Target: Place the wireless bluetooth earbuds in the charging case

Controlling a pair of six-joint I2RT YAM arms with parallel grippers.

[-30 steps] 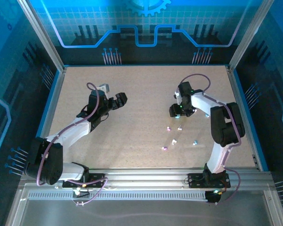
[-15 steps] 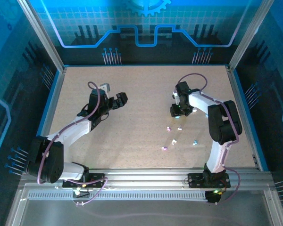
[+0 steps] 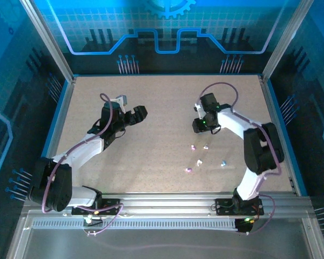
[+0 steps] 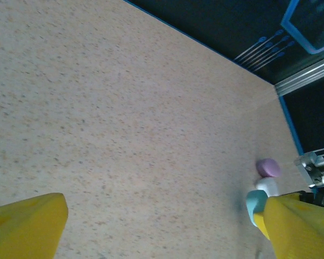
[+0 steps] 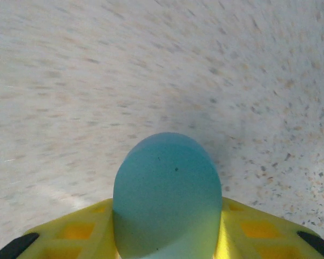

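Looking down from the top camera, I have the table (image 3: 162,102) with both arms reaching out over it. The left arm (image 3: 92,143) stretches toward ten o'clock from the table's middle, and the right arm (image 3: 243,127) bends in toward three o'clock.

The left gripper (image 3: 136,114) hangs with its yellow fingers (image 4: 27,224) wide apart and nothing between them. The right gripper (image 3: 201,126) is clamped on the light-blue case (image 5: 167,189). In its own wrist view the yellow pads (image 5: 83,226) press against both flanks of that rounded shell, which sits low over the tabletop.

From the left wrist camera I pick out two more cases at about four o'clock in the frame, close by the right gripper. These are a purple case (image 4: 268,167) and a white case (image 4: 267,185), touching or nearly so.

The wireless bluetooth earbuds (image 3: 198,163) lie loose on the table, five small bits scattered at roughly six o'clock from the right gripper and well apart from every case.

By my reading the job has barely begun. One case is in hand, but no earbud has been picked up or seated. I can't make out from this angle whether the case's lid is open. What is left is to get the lid open if it is shut, collect the earbuds and seat them in the case.
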